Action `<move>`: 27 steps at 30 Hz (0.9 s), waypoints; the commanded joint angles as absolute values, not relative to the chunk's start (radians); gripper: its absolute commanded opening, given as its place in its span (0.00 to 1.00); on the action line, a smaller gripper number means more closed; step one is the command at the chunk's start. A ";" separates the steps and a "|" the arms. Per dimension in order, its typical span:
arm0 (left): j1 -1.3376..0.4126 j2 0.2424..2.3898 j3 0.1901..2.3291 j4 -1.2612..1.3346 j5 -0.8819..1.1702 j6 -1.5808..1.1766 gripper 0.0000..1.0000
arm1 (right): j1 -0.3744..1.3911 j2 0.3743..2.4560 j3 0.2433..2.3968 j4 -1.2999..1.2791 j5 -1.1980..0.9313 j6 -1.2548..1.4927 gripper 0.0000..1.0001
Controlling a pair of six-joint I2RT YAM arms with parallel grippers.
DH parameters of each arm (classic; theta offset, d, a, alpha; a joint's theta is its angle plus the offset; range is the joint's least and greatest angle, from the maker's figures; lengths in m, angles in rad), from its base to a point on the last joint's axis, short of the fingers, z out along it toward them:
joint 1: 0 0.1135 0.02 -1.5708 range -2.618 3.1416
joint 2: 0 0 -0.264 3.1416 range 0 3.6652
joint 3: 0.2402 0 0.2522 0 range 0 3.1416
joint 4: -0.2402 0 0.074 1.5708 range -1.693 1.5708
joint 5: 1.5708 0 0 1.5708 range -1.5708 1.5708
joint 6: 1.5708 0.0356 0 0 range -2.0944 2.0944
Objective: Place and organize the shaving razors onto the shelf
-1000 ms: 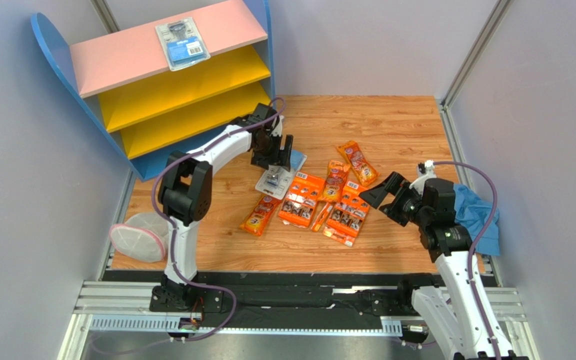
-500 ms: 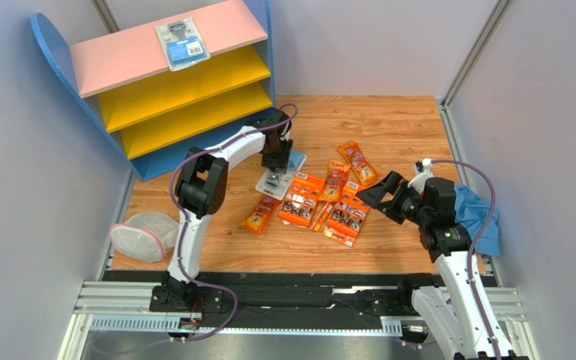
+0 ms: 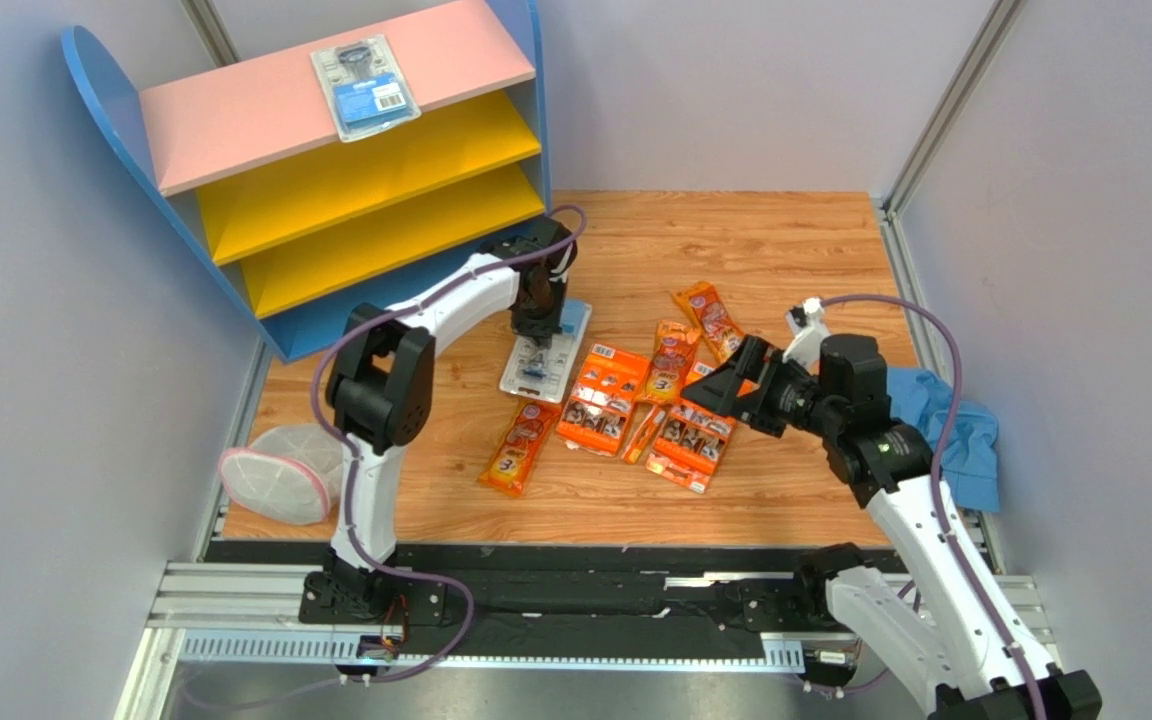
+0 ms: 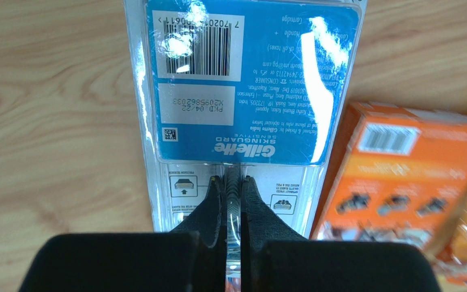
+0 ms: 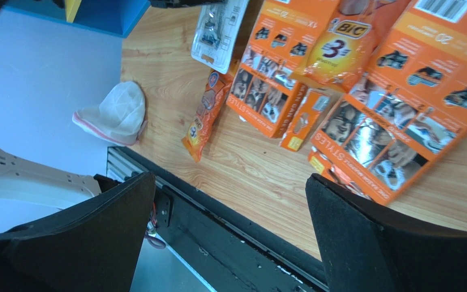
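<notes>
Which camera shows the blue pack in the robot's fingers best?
Left wrist: the pack fills the view, barcode readable, fingers pinching the raised plastic at its middle. Top view shows it small; right wrist shows it partly cut off.

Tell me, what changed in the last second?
The right gripper, open, reached left toward the orange packs. The left gripper shifted slightly, shut on the clear blister pack, nudging it left. The shelf and the pack on top stayed put.
</notes>
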State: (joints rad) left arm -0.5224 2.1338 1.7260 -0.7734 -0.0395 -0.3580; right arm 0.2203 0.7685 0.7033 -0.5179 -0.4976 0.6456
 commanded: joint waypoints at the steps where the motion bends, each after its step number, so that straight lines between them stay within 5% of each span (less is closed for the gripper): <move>1: -0.525 1.882 1.709 -0.788 -0.006 -0.454 0.00 | 0.377 0.788 0.767 -0.417 -0.375 0.705 1.00; 9: -0.525 1.573 1.456 -0.599 0.260 -0.725 0.00 | 0.750 0.885 0.796 -0.252 -0.045 0.758 0.99; 19: -0.537 1.370 1.246 -0.492 0.359 -0.888 0.00 | 0.876 1.049 0.861 -0.081 0.100 0.793 0.95; 27: -0.551 1.267 1.157 -0.430 0.394 -0.945 0.00 | 0.890 1.271 0.956 -0.083 0.057 0.831 0.73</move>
State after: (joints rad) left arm -0.5404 1.3441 1.1774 -0.5144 0.3511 -0.8902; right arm 0.8803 1.2015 0.8909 -0.1261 0.0551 0.7979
